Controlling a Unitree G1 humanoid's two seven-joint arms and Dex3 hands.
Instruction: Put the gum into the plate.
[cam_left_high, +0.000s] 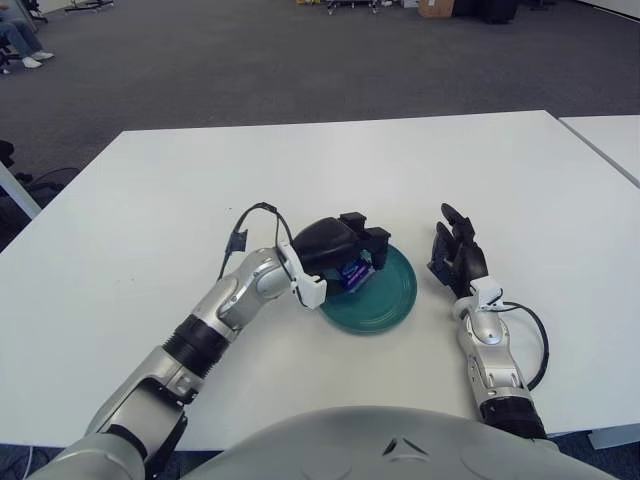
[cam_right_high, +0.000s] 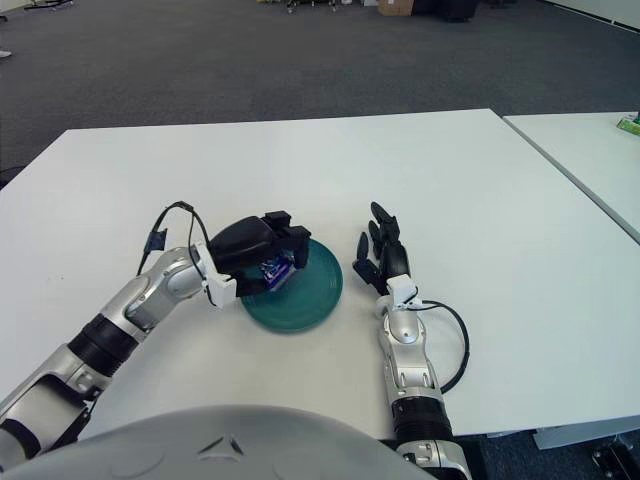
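Note:
A round teal plate (cam_left_high: 392, 295) lies on the white table (cam_left_high: 150, 190) just in front of me. My left hand (cam_left_high: 350, 255) hovers over the plate's left half, its fingers curled around a small blue gum pack (cam_left_high: 355, 272). The pack is held just above the plate's surface; whether it touches the plate I cannot tell. My right hand (cam_left_high: 455, 255) shows to the right of the plate, fingers spread and holding nothing.
A second white table (cam_right_high: 590, 150) stands to the right across a narrow gap. Dark carpet floor lies beyond the far table edge. A black cable (cam_left_high: 245, 230) loops off my left wrist.

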